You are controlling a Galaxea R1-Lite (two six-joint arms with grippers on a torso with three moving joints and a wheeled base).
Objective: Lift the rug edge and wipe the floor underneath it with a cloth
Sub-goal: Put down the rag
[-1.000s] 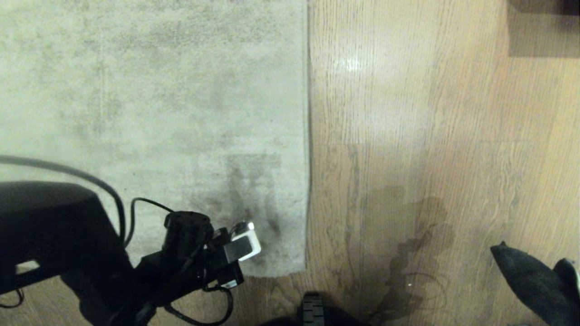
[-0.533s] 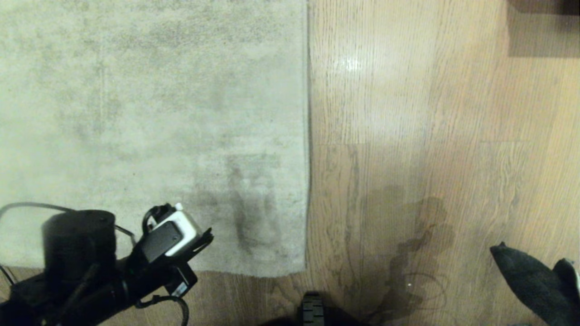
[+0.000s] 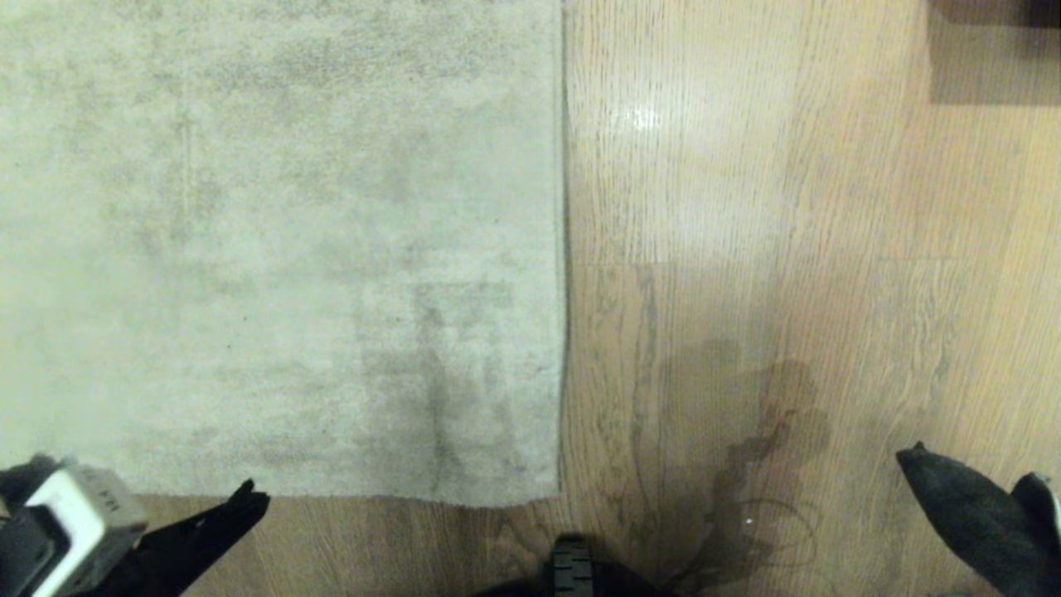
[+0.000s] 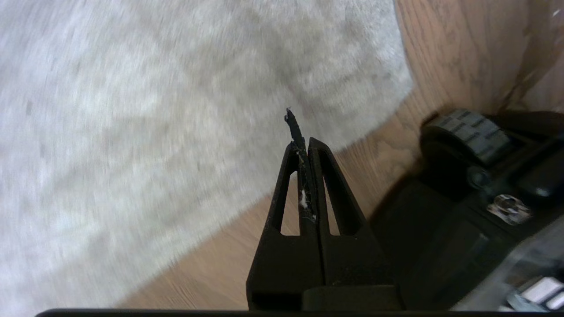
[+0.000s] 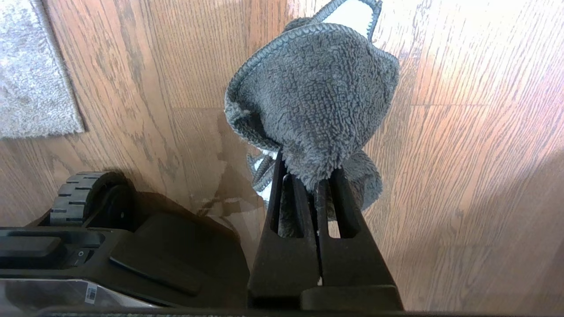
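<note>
Head view: the rug (image 3: pixel 282 249) lies flat, its near edge (image 3: pixel 348 496) along the floor (image 3: pixel 787 249); my left gripper (image 3: pixel 249 497) is raised at the left corner, just off that edge. Half a second ago it hung over the rug; it has pulled back. Left wrist view: its fingers (image 4: pixel 291 176) are pressed together, empty but for lint. I judge I must part them, come in low and pinch the border before lifting. Right wrist view: the right gripper (image 5: pixel 315 180) is clamped on the grey cloth (image 5: pixel 308 97), parked above bare floor, well right of the rug.
</note>
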